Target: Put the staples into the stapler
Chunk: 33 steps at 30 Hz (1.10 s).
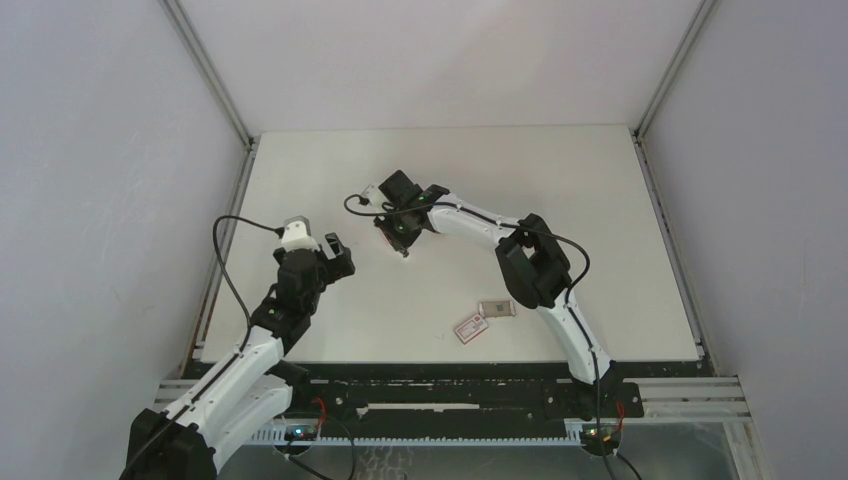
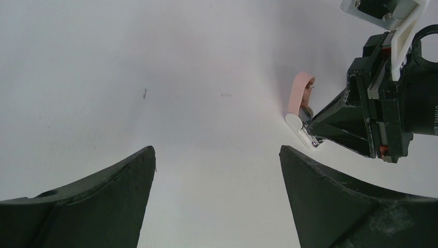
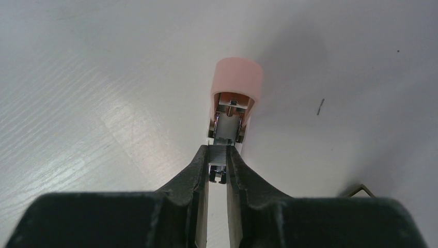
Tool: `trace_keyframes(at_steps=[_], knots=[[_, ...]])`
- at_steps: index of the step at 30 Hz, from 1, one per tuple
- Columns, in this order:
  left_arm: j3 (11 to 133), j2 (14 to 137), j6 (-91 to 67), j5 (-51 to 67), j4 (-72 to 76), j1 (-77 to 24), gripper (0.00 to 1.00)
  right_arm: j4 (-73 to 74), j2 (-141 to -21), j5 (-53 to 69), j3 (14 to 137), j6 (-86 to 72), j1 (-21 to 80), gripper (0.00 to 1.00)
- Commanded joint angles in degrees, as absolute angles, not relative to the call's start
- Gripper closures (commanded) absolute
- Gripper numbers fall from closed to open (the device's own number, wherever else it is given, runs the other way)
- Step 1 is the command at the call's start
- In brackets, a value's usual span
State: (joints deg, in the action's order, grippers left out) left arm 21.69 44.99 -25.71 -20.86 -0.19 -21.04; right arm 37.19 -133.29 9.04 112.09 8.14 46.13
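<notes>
My right gripper (image 1: 402,238) is shut on a small silvery block of staples (image 3: 218,152), held at the front of the open stapler. The stapler (image 3: 228,124) lies on the table; it has a silver metal channel and a raised pink lid (image 3: 236,76). It also shows in the left wrist view (image 2: 301,126), with my right gripper's fingers (image 2: 338,116) over it. My left gripper (image 1: 337,256) is open and empty, hovering left of the stapler, which sits beyond its right finger (image 2: 330,196).
A pale rectangular tray (image 1: 497,308) with greyish contents and a white sleeve with a red label (image 1: 470,327) lie near the table's front edge, right of centre. Loose single staples (image 2: 144,93) lie on the white table. Side walls enclose the table.
</notes>
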Motion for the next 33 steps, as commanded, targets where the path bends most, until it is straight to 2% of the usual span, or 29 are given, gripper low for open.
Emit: trace_keyframes(at_steps=[1, 33], knots=[[22.15, 44.93, -24.37, -21.8, 1.67, -21.05, 0.06, 36.38, -133.68, 8.52, 114.32, 8.53, 46.32, 0.9], [22.12, 45.12, -24.4, -21.93, 1.68, -21.06, 0.06, 36.52, -134.11, 4.93, 114.61, 7.39, 45.62, 0.92]])
